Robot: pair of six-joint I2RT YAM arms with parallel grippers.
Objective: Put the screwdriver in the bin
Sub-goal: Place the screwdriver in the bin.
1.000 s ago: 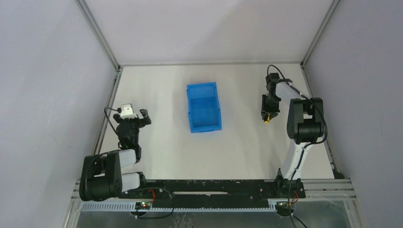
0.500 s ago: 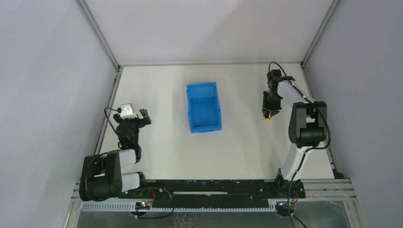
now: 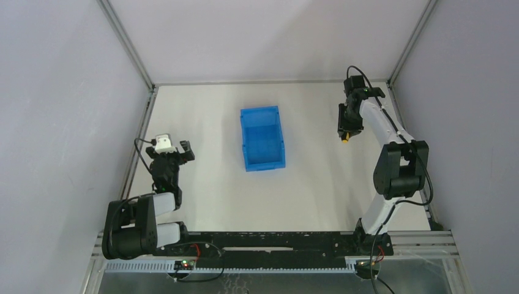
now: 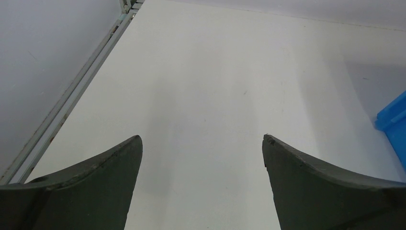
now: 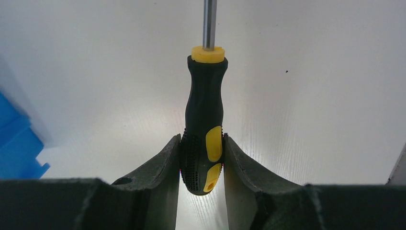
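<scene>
Black ribbed rubber with yellow inlays was noted on the screwdriver [image 5: 205, 110] handle, its butt end clamped between the closed fingers of the right gripper [image 5: 201, 143], with the thin metal shaft projecting beyond them. The blue plastic bin [image 3: 259, 111] was seen well apart, to its left. The left gripper [image 4: 202, 140] was found wide open and empty.

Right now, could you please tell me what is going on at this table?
The right gripper has its jaws shut on the butt end of a small screwdriver with a black and yellow handle, its thin metal shaft pointing away from the wrist. It is off to the right of the bright blue rectangular plastic bin, which sits mid-table with nothing showing inside. The left gripper is over the left side of the white table, jaws open and holding nothing.
</scene>
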